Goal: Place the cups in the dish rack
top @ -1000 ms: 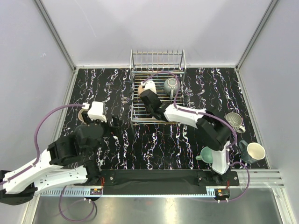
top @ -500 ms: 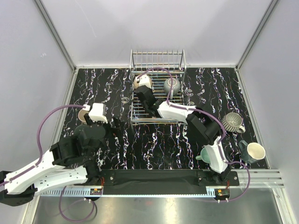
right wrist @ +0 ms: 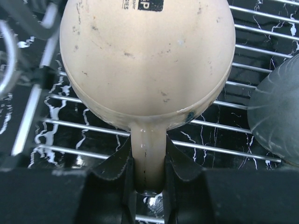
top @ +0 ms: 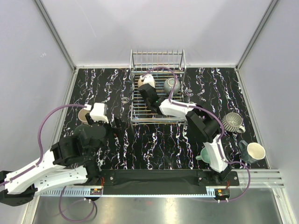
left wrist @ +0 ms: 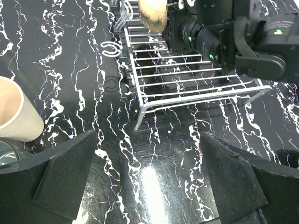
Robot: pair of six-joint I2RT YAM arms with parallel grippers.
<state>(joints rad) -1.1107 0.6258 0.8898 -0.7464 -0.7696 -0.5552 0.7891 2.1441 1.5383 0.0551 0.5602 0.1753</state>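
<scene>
While the black marbled table (top: pixel 154 149) carries the silver dish rack (top: pixel 138 111) at its far middle, the right gripper (right wrist: pixel 148 165) reaches over the rack's left rear. It is pinched narrowly on the handle of a tan cup (right wrist: pixel 147 60), just beside a grey-green cup (top: pixel 171 85) lying inside. The left gripper (left wrist: pixel 149 184) hovers spread wide and empty near a beige cup (left wrist: pixel 16 116). A ribbed grey cup (top: pixel 232 122), a whitish cup (top: pixel 255 151) and a teal cup (top: pixel 204 153) sit at the table's right.

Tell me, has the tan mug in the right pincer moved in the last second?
Yes. The tan mug, held by its handle in the right pincer, went farther back over the dish rack, closer to its upright tines.
</scene>
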